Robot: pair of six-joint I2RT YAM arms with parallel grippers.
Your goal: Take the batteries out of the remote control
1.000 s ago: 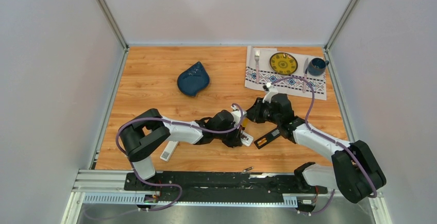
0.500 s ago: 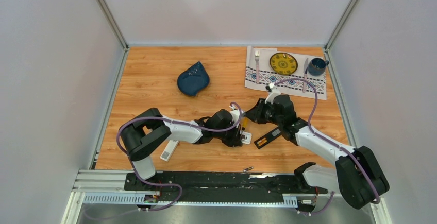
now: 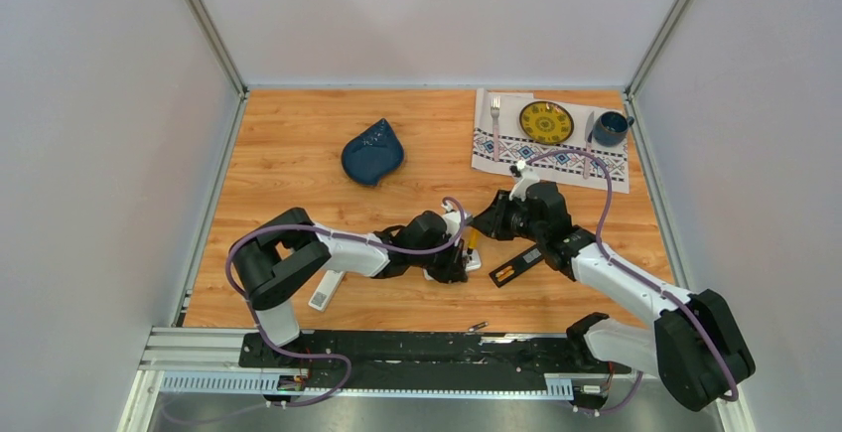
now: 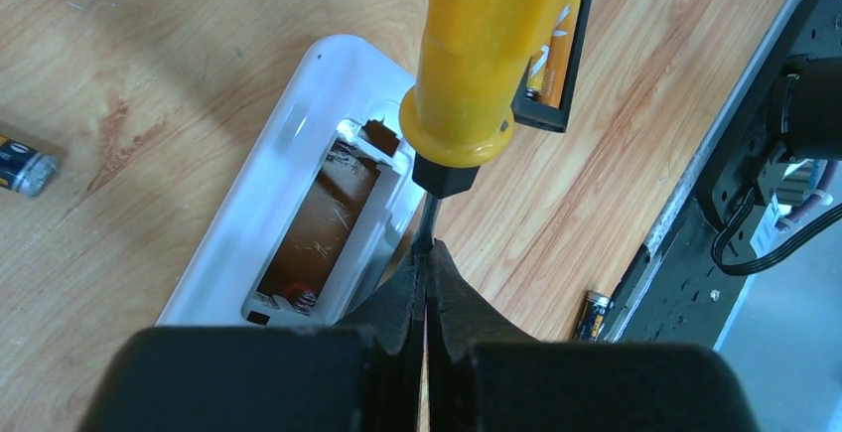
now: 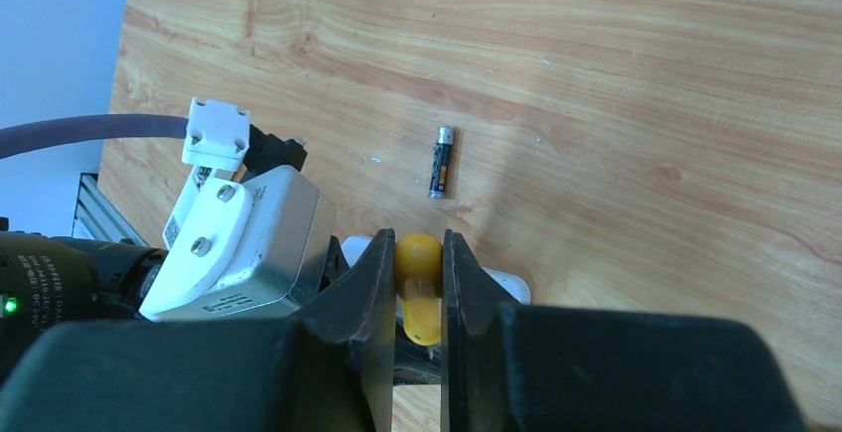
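Pinched shut on yellow-orange plastic-handled screwdriver (image 4: 487, 65): left gripper (image 4: 425, 263) at shaft, right gripper (image 5: 418, 250) at handle. Near opened white plastic remote (image 4: 288, 134), four small cylindrical batteries (image 4: 22, 166): two loose on wooden tabletop (image 4: 149, 35), two orange-gold in black casing (image 4: 541, 116); labels unreadable.

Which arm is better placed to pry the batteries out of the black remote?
Right, probably: the right end effector grips the screwdriver by its handle, and the black remote, batteries inside, lies beside that arm.

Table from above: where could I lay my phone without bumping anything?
Bare wood left of the blue dish, and between the dish and the patterned cloth. The middle is crowded: left gripper and right gripper both grip a screwdriver over a white remote.
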